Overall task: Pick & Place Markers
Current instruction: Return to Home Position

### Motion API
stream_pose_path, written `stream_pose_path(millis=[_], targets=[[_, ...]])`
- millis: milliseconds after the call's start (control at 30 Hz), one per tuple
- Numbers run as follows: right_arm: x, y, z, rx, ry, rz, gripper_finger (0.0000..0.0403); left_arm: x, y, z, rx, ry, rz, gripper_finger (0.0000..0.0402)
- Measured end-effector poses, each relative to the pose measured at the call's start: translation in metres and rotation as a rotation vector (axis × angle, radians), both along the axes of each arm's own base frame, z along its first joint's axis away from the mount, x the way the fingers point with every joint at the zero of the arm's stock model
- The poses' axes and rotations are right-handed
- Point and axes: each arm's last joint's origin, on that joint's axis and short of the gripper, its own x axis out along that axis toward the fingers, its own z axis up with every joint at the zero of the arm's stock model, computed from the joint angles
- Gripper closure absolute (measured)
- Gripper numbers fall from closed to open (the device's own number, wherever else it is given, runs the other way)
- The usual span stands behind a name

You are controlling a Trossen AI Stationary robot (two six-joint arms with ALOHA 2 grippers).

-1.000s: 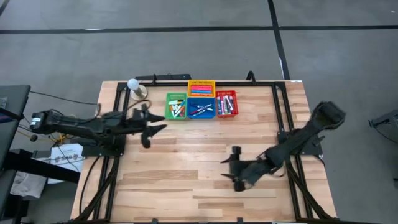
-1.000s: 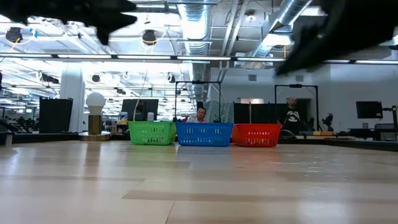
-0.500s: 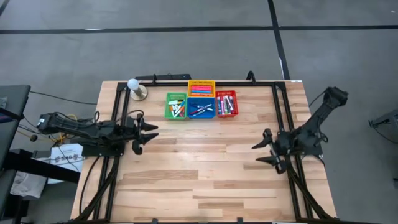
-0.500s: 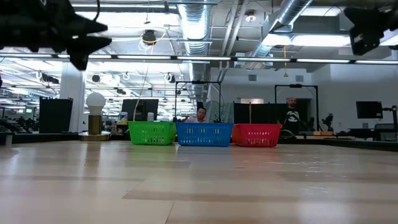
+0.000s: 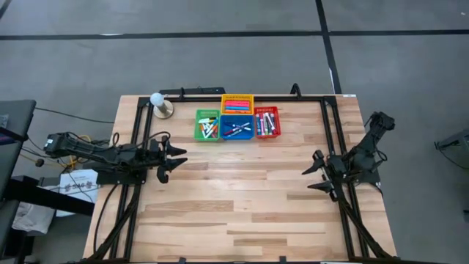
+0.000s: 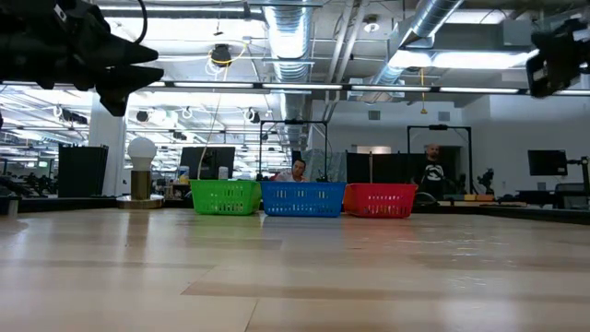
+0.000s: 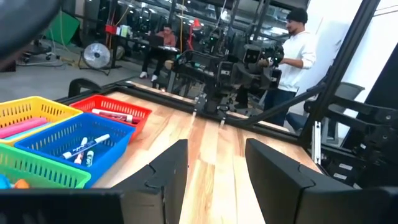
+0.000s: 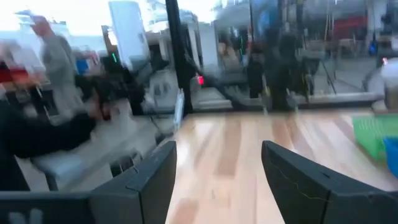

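The markers lie in four small baskets at the table's far middle: green (image 5: 207, 125), blue (image 5: 237, 129), red (image 5: 267, 122) and yellow (image 5: 237, 103) behind them. In the left wrist view white markers (image 7: 87, 144) rest on the blue basket's floor. My left gripper (image 5: 173, 160) hovers open near the table's left edge, pointing level toward the right. My right gripper (image 5: 316, 174) hovers open by the right edge, pointing level toward the left. Both stand well short of the baskets, with nothing between their fingers (image 7: 168, 177) (image 8: 155, 180).
A white ball on a round stand (image 5: 158, 102) sits at the far left corner. Black frame rails (image 5: 327, 132) run along both table sides. Bare wood (image 5: 234, 194) lies between the arms. People (image 7: 292, 56) stand in the room beyond the table.
My right gripper has drawn back from the table's near middle toward the right edge, turning as it went, and stays open. My left gripper has pulled back a little toward the left edge and sunk lower, still open. The baskets and markers have kept still.
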Motion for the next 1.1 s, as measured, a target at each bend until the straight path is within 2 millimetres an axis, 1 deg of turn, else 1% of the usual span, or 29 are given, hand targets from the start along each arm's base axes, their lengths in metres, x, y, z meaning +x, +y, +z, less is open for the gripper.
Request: stream_pose_path(millis=[167,400,600,767,867,1100], targets=[[0.001,0.002,-0.004,-0.033,0.034,0.010,0.0177,0.001,0.000,-0.001,0.005,0.016,0.000,0.0241],[0.002,0.001,-0.002,-0.019,0.017,-0.004,0.0177,0.002,0.000,-0.002,0.007,0.019,0.001,0.0241],[0.005,-0.007,-0.003,-0.047,0.027,-0.180,0.0177,0.002,0.000,-0.002,0.007,0.019,0.001,0.0241],[0.007,-0.010,-0.003,0.007,0.039,-0.227,0.0177,0.000,0.000,0.001,0.000,-0.012,0.001,0.0241],[0.008,-0.011,-0.004,0.037,0.049,-0.239,0.0177,-0.002,0.003,0.005,-0.007,-0.048,0.021,0.0241],[0.008,-0.012,-0.004,0.045,0.051,-0.242,0.0177,-0.006,0.017,0.010,-0.014,-0.107,0.141,0.0241]])
